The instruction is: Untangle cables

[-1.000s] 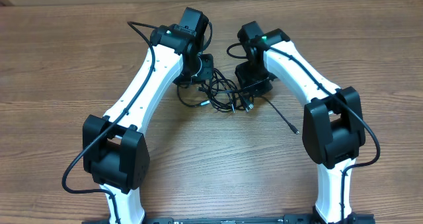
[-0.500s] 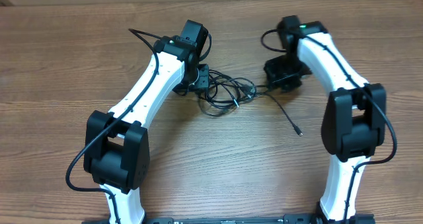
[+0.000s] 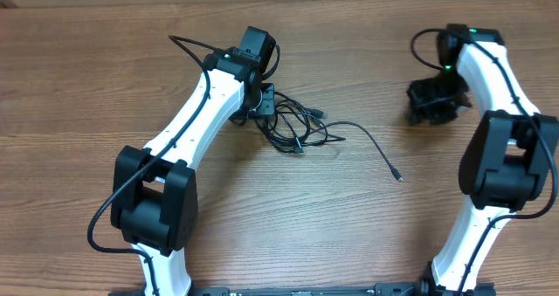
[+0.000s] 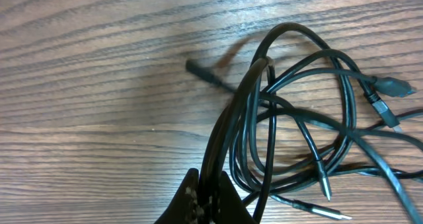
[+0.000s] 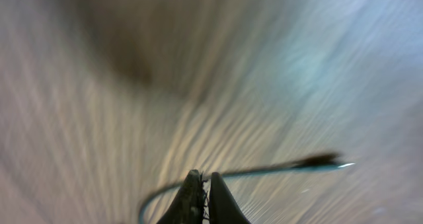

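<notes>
- Cables (image 3: 293, 128): small knot of thin black cords near mid-tabletop, just beside the left claw (image 3: 265, 104). Several loops overlap and cross; not yet separated.
- Loose cord (image 3: 371, 143): one strand runs out of the knot to the right in an open arc and lies flat, ending in a small plug (image 3: 397, 177) clear of the rest. Judged partly freed, though its near end reaches back into the bunch.
- Thin cord (image 5: 264, 170): in the right wrist view it crosses at the fingertips of the right claw (image 5: 203, 184), with a pale pointed tip. It looks sharper than the streaked wood behind, but it is not pinched there or carried. The overhead view shows it as the loose cord.
- Progress estimate: early to middle. One or two cords are drawn out; the main tangle is left to do.
- Left claw (image 4: 210, 194): closed tight on a pair of strands from the bunch.
- Right claw (image 3: 431, 104): closed narrow, far right, well apart from the knot.
- Materials: cords are smooth, slightly glossy and round, and hold springy curves. The ends are slim silver pin plugs (image 4: 325, 187) and one moulded black connector (image 4: 390, 88).
- Tabletop (image 3: 288, 226): brown wood-grain surface, matt and flat.
</notes>
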Motion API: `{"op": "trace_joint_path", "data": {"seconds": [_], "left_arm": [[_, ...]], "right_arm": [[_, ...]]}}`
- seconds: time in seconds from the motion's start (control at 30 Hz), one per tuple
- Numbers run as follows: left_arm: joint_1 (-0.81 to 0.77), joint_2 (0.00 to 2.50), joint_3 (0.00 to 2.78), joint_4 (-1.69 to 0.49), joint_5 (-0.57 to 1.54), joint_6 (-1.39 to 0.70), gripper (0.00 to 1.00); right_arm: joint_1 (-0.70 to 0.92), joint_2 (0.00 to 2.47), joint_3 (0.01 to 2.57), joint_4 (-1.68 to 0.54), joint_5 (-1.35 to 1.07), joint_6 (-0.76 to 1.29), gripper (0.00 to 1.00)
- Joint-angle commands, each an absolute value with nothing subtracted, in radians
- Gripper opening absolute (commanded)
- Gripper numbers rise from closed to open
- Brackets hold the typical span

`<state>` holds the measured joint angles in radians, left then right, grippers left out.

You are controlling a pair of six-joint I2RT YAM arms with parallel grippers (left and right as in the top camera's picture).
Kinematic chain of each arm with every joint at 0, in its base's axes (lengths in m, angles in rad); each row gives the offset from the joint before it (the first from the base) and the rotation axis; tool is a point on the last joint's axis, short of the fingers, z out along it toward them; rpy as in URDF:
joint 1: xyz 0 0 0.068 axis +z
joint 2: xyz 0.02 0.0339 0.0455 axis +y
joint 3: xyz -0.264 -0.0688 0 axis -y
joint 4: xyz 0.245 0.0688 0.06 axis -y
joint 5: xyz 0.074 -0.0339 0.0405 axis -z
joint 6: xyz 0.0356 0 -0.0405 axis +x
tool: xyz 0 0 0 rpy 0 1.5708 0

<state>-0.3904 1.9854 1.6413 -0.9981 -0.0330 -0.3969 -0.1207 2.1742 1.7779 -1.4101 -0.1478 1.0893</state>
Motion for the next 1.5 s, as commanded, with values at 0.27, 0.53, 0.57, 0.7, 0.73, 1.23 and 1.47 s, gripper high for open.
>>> {"op": "trace_joint_path", "data": {"seconds": [0.27,0.53,0.57,0.7,0.73,1.23,1.47], "left_arm": [[-0.385,1.975,1.638,-0.996,-0.047,-0.374,0.04],[-0.385,1.975,1.638,-0.997,-0.013,-0.372,0.04],[-0.385,1.975,1.638,-0.997,-0.001,-0.363,0.04],[-0.385,1.975,1.638,-0.997,0.072,-0.255,0.04],[-0.385,1.975,1.638,-0.997,0.094,-0.206,0.04],[-0.385,1.975,1.638,-0.986,0.307,0.187,0.04],[-0.384,1.975,1.638,-0.987,0.311,0.148,0.04]], "right_arm": [[-0.083,2.162,1.671,-1.419,-0.308,0.916,0.29],[-0.004,2.123,1.797,-1.475,-0.407,0.546,0.17],[0.007,2.109,1.820,-1.473,-0.436,0.452,0.17],[0.057,2.056,1.903,-1.480,-0.508,0.140,0.39],[0.065,2.046,1.917,-1.454,-0.502,0.140,1.00],[0.205,2.040,1.872,-1.359,-0.620,-0.084,0.46],[0.316,2.041,1.774,-1.282,-0.618,-0.084,0.47]]}}
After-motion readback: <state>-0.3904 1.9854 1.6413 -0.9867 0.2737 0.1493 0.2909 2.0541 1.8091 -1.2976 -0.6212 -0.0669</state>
